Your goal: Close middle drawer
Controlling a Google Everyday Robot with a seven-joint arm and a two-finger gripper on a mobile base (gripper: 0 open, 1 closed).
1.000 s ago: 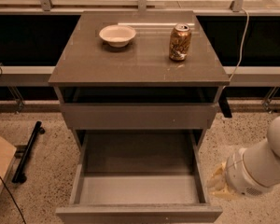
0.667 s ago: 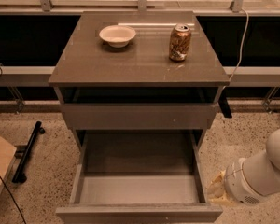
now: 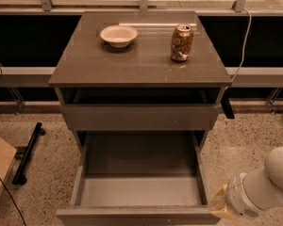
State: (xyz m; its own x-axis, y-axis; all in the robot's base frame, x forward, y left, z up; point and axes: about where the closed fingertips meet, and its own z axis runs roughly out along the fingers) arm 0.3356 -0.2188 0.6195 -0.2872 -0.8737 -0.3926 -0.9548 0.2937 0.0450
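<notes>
Middle drawer (image 3: 139,192) is pulled far out of the desk (image 3: 85,65). Its low front panel is near the bottom edge of view and its inside floor is bare. Pincer (image 3: 220,204) sits low at right, just beside the drawer's front right corner, at the end of the white arm (image 3: 269,185). It's clenched; can't tell if it touches the panel. Risks, as I judge: pincer is off to the side of the front, not before it, so a push from here could glance off the corner or skew the box on its runners & jam it. It prob. needs to get round to the front face, near the middle, w/ an even push. Too hard a shove could jolt the desk, and the can (image 3: 181,42), tall & upright, might tip. The bowl (image 3: 118,35) is less likely to. The drawer above (image 3: 139,117), w/ the taller front, looks out a little too; bumping it would shut the wrong one. Around: black bar (image 3: 28,152) on the floor at left and a brown board (image 3: 0,161) at the left edge, both well apart from the drawer. A cable (image 3: 245,36) runs at right rear. Nothing in view blocks the drawer's way back in.
</notes>
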